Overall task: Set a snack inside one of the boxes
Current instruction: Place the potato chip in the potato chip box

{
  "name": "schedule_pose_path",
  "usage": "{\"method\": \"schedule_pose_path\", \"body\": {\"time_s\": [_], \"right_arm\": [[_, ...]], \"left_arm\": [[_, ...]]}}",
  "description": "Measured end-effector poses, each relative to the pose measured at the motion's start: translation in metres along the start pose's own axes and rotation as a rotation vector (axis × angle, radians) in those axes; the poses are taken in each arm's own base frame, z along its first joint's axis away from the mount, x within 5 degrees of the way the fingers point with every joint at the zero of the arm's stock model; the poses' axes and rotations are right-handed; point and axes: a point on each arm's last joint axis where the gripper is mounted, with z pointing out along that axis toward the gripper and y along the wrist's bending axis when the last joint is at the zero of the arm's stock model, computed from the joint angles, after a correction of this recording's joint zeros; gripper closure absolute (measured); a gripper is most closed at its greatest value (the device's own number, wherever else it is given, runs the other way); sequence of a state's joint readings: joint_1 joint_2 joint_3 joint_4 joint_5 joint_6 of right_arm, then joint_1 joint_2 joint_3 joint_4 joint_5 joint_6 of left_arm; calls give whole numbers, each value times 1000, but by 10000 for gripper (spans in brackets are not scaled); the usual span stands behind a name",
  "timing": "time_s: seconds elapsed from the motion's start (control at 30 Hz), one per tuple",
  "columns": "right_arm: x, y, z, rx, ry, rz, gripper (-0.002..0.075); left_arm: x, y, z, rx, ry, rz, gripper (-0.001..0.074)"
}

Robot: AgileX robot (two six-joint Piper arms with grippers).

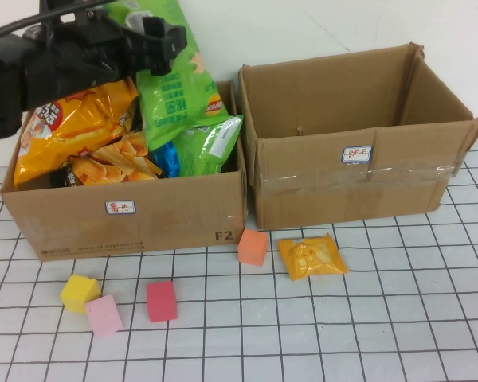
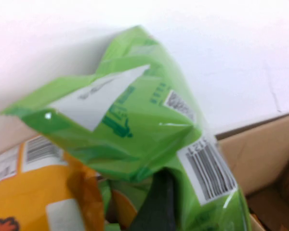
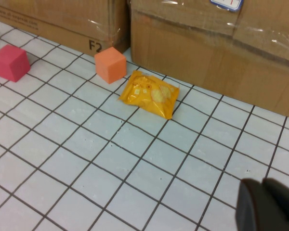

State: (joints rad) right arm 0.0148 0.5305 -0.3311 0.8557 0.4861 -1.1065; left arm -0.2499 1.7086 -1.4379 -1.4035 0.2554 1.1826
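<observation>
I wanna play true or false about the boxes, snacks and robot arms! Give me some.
1. The left box is full of snack bags. True.
2. The right box is full too. False: no snacks show inside it.
3. A small orange packet lies on the table in front of the right box. True.
4. The left gripper is down by the cubes. False: it is above the left box, at the green bag, fingers open.
5. The right gripper holds the packet. False: it is shut, apart from it.

white wall (image 1: 303, 24), white gridded tabletop (image 1: 319, 326)
</observation>
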Motion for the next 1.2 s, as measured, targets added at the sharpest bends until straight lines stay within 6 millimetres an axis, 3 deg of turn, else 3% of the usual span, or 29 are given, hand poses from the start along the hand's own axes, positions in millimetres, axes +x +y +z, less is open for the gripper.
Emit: {"method": "schedule_pose_path", "body": {"time_s": [0.33,0.53,0.87,1.0,1.2], "right_arm": [[0,0,0,-1,-3,4,727],[0,0,0,-3,-1,1,727],[0,1,0,-10,2,-7,727],[0,1,0,-11,2,-6,727],[-1,0,0,2,-11,-2,727]], "left_arm": [[9,1,3,1,69,76,150],[14,5,5,-11,101,27,134],[21,10,-13,-86,304,5,133],[23,14,-25,-157,397,47,216],[11,8,-46,-177,413,78,445]]}}
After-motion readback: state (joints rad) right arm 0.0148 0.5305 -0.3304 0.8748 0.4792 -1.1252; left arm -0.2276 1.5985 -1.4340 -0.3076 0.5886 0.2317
